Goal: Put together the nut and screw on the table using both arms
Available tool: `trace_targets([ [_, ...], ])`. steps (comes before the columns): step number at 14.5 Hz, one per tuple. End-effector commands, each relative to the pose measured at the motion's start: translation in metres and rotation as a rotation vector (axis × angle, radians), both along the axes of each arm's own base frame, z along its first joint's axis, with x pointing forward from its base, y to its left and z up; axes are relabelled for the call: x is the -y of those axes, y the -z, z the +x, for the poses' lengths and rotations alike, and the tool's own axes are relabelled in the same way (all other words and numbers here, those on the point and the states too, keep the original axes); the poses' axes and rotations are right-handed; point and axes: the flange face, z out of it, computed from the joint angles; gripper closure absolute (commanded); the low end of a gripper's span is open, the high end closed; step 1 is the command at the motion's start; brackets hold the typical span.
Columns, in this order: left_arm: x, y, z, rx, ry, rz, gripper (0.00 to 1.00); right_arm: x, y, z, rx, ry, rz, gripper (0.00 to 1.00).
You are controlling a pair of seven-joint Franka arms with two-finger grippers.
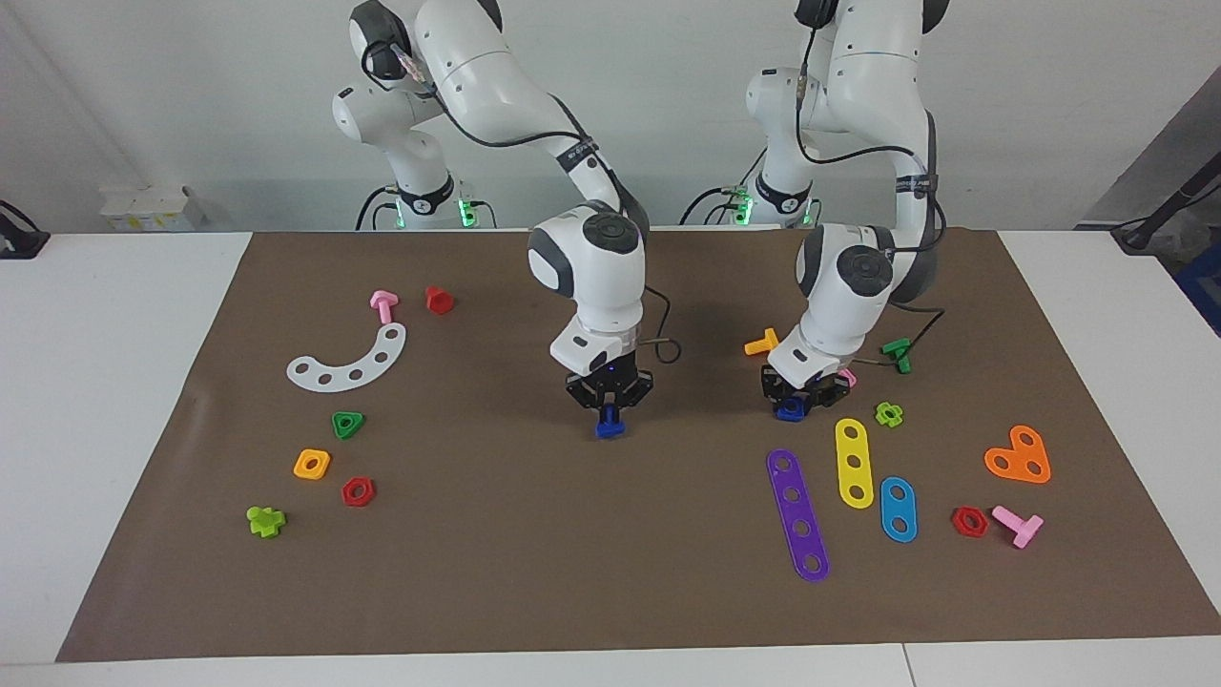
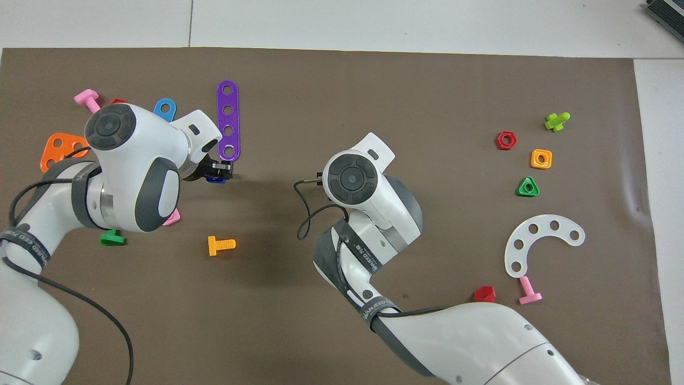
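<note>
So the right gripper hung in the dead centre of the facing view, pointing straight down. Its fingers were pinched on the small dark-blue plastic toy screw. The screw stuck out below the fingertips, with its wider end lowest. It sat right down at the brown rectangular mat, and I couldn't tell if it was touching the mat or just off it. In the overhead view the wrist covered that whole grip.

The left gripper was down low over the mat toward the left arm's end of the table, a bit below mid-frame in the facing view. The small dark-blue square plastic nut was held between its fingertips, a little above the mat. From overhead the nut peeked out just below the black tips of that gripper. That one was closed on it.

Right by the nut, lower in the facing frame, lay a long purple plastic strip with holes and a yellow holed strip. An orange plastic bolt and a green plastic bolt lay nearer to the robots than the nut, one on each side of the left wrist.
</note>
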Motion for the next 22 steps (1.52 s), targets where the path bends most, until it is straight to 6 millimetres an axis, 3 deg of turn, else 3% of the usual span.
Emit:
trace_targets([
  [1,0.025,-0.012,0.018,-0.011,-0.074,-0.024,1.0,-0.004,0.007,-0.004,0.003,0.002,0.004,1.0],
  [2,0.042,-0.014,0.018,-0.01,-0.081,-0.032,1.0,-0.005,0.011,-0.006,-0.001,0.0,0.002,1.0],
  [3,0.054,-0.023,0.021,-0.007,-0.106,-0.049,1.0,-0.004,0.012,-0.007,-0.004,-0.001,0.0,0.77],
  [4,0.066,-0.03,0.026,-0.007,-0.119,-0.056,1.0,-0.004,0.013,-0.007,-0.005,-0.001,-0.001,0.14],
  [5,0.08,-0.039,0.03,-0.009,-0.133,-0.06,1.0,-0.005,0.012,-0.007,-0.006,-0.003,-0.003,0.0],
  [7,0.109,-0.046,0.038,-0.011,-0.174,-0.069,1.0,0.001,-0.009,-0.004,0.005,0.006,0.006,0.0],
  [8,0.12,-0.04,0.039,-0.016,-0.186,-0.068,1.0,0.016,-0.037,0.001,0.02,0.021,0.015,0.0],
  [10,0.135,-0.039,0.042,-0.01,-0.189,-0.079,1.0,0.055,-0.08,0.014,0.029,0.06,0.015,0.0],
  [13,0.179,-0.034,0.041,-0.003,-0.211,-0.092,1.0,0.118,-0.125,0.029,0.023,0.056,-0.01,0.0],
  [16,0.212,-0.034,0.021,-0.026,-0.185,-0.087,1.0,0.184,-0.163,0.037,0.012,0.064,-0.031,0.0],
  [20,0.244,-0.031,-0.003,-0.061,-0.167,-0.101,1.0,0.269,-0.221,0.02,-0.069,0.091,0.009,0.0],
  [22,0.252,-0.021,-0.013,-0.085,-0.165,-0.085,1.0,0.304,-0.239,0.005,-0.131,0.097,0.011,0.0],
])
